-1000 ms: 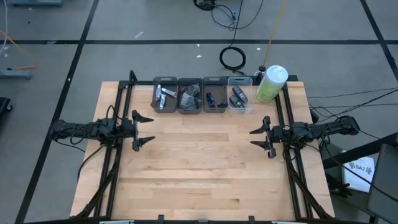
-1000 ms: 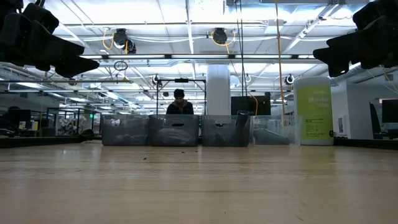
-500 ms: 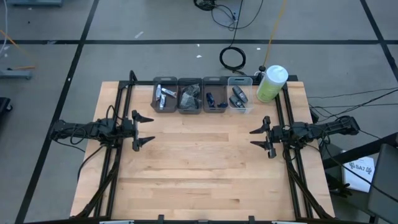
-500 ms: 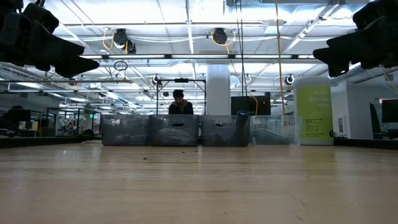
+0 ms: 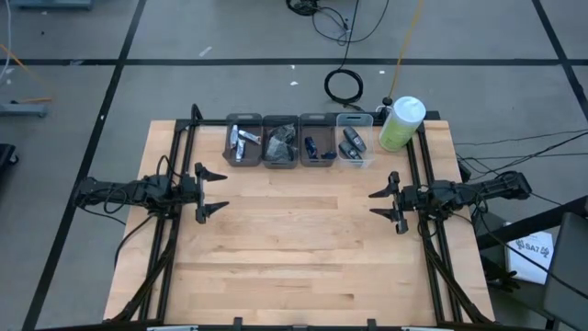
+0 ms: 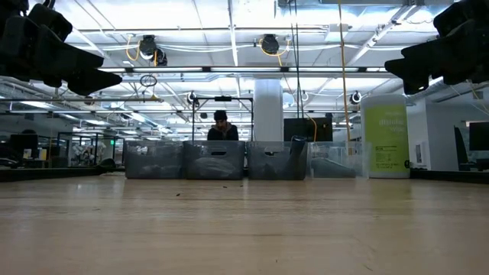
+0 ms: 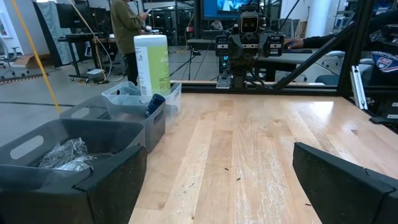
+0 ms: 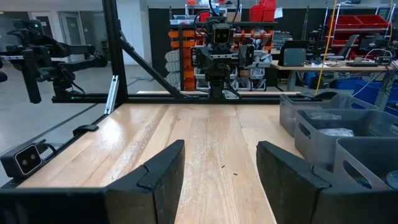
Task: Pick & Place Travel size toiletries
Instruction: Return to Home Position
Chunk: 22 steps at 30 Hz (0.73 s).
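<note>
The travel size toiletries lie in four small bins in a row at the table's far edge. White-and-blue tubes (image 5: 241, 141) fill the leftmost bin, crumpled clear packets (image 5: 280, 142) the second, blue items (image 5: 313, 145) the third, and dark pieces (image 5: 350, 143) the clear fourth. My left gripper (image 5: 213, 193) hovers open above the table's left side, pointing level toward the middle. My right gripper (image 5: 378, 202) faces it from the right side, open too. Nothing stands between either pair of fingers (image 7: 342, 180) (image 8: 155, 174).
A big green bottle with a white cap (image 5: 402, 123) stands at the far right, beside the clear bin (image 5: 355, 147). Black frame rails (image 5: 175, 175) (image 5: 418, 170) run along both sides of the wooden table (image 5: 294, 257). A person (image 6: 221, 126) shows in the room beyond the bins.
</note>
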Motion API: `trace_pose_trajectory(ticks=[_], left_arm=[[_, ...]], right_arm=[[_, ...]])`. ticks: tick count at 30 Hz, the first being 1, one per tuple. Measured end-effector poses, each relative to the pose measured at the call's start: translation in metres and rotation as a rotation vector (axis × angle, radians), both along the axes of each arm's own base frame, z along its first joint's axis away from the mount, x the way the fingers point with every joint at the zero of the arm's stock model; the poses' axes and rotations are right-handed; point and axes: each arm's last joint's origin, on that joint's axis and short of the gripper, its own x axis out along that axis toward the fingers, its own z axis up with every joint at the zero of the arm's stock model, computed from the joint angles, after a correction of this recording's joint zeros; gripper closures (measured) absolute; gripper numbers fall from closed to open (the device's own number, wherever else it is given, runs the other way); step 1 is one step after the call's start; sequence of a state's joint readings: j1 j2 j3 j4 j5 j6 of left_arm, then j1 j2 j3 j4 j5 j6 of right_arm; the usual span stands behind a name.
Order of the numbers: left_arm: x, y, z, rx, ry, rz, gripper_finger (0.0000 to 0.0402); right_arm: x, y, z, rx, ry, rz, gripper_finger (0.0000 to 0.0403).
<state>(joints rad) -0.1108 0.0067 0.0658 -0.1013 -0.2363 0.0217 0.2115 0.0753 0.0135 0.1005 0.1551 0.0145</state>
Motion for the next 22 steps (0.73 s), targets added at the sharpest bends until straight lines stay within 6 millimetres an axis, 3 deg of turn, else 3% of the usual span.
trace_pose_trajectory(ticks=[22], left_arm=[[0.0000, 0.0000, 0.0000, 0.000, 0.000, 0.000, 0.0007]], right_arm=[[0.0000, 0.0000, 0.0000, 0.000, 0.000, 0.000, 0.0213]])
